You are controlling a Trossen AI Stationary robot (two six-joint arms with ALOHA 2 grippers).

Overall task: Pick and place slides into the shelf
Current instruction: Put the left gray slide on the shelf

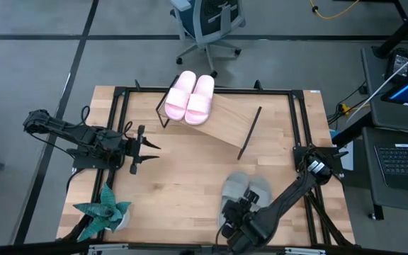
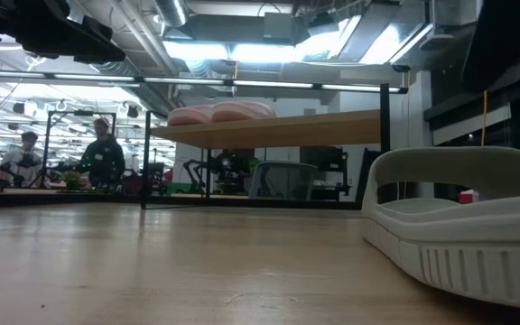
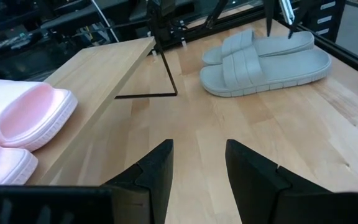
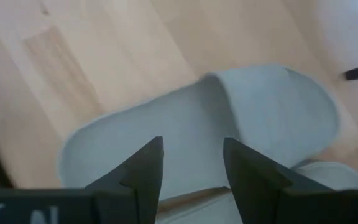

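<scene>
My right pincer (image 4: 191, 165) hangs spread directly over the grey-green slides (image 1: 245, 194), pinching nothing. That pair lies side by side at the near table (image 1: 183, 188) edge, long axes running toward the shelf (image 1: 225, 120), which is further in and to my left. Right arm is clearly the nearer one. My left pincer (image 1: 142, 147) waits spread and empty at the table's left side, aimed inward.

Count: grey-green slides, two, on the table. Pink slides (image 1: 190, 97), two, already on the shelf's left half. Right half bare.
</scene>
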